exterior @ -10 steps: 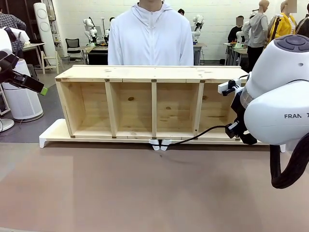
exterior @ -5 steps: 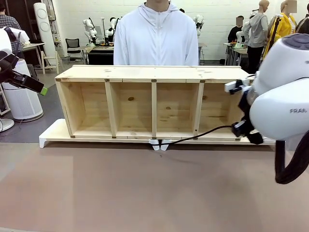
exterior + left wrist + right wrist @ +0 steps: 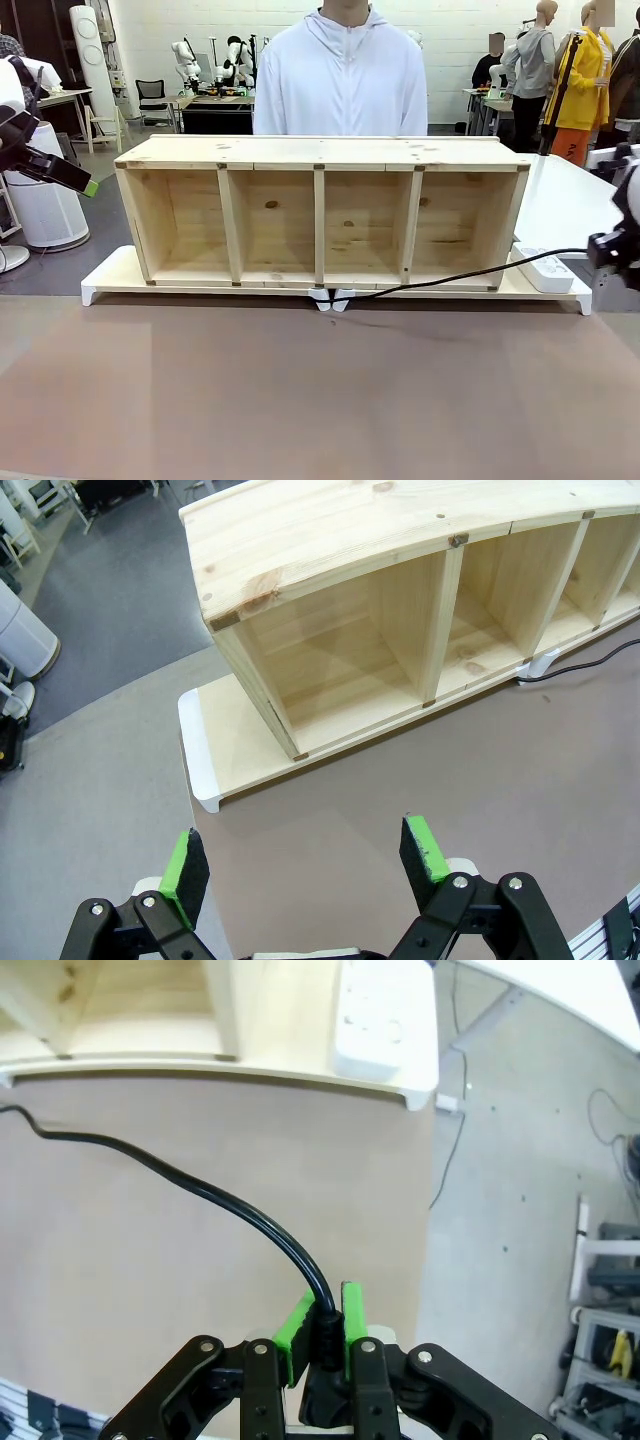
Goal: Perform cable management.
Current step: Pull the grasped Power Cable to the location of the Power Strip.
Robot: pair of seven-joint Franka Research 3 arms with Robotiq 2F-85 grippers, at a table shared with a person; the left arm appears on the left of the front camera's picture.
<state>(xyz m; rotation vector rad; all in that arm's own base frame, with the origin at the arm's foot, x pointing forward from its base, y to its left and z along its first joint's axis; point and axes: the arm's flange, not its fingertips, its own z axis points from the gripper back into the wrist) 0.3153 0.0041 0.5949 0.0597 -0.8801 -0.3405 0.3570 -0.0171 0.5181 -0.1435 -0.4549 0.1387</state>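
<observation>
Right tool (image 3: 322, 1308) at three o'clock is clamped on the cable (image 3: 200, 1191), which runs off toward the wooden shelf's (image 3: 320, 150) middle foot. It looks light and limp, so hold the thicker end. Left tool (image 3: 305, 852) at nine o'clock gapes wide, empty.

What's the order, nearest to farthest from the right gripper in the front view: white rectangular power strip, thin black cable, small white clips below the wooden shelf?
1. Thin black cable: held in the right gripper.
2. White rectangular power strip: beside the wooden shelf's right end.
3. Small white clips: below the shelf's middle.
</observation>
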